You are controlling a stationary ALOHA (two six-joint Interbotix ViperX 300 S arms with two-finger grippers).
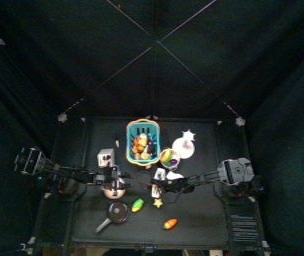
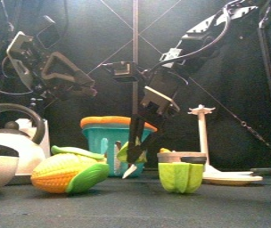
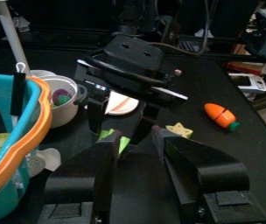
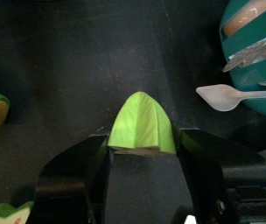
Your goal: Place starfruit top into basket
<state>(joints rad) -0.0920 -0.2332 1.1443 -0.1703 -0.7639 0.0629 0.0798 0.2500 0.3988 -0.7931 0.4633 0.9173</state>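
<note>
since your right gripper (image 4: 143, 150) pinches the starfruit top (image 4: 142, 122) by its base, it may slip before the basket (image 2: 107, 135); left gripper (image 3: 133, 153) open.

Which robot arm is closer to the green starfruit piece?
The right one. The right pincer is clamped on the green starfruit piece, holding it just off the table near the teal basket. The left pincer is open nearby, pointing toward the piece without touching it.
</note>
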